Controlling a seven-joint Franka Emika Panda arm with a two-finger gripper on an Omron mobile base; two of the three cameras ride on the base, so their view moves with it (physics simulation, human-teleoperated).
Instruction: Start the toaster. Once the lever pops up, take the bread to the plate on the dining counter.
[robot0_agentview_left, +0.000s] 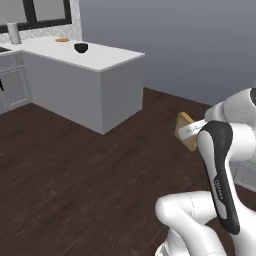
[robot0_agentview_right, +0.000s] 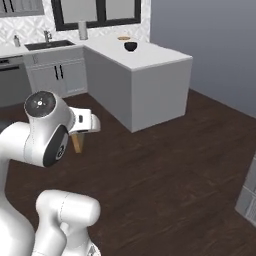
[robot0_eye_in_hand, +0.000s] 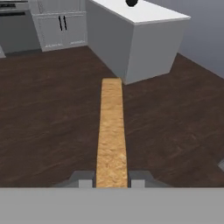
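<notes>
My gripper (robot0_eye_in_hand: 111, 179) is shut on the bread (robot0_eye_in_hand: 111, 135), a tan slice seen edge-on that juts forward between the two fingertips. From the base views the bread (robot0_agentview_left: 186, 131) (robot0_agentview_right: 77, 142) hangs at the white hand, above the dark wood floor. The dining counter (robot0_agentview_left: 117, 59) (robot0_agentview_right: 165, 59) (robot0_eye_in_hand: 157, 18) stands well ahead of the hand, across open floor. On its far part lies the orange-brown plate (robot0_agentview_left: 62, 39) (robot0_agentview_right: 123, 38). The toaster is out of view.
A dark bowl (robot0_agentview_left: 81, 47) (robot0_agentview_right: 131, 46) (robot0_eye_in_hand: 131, 2) sits on the dining counter near the plate. Behind are a sink (robot0_agentview_right: 47, 45), white cabinets (robot0_agentview_right: 60, 75) and a grey canister (robot0_agentview_left: 14, 33). Wide dark wood floor (robot0_agentview_right: 165, 165) lies between me and the counter.
</notes>
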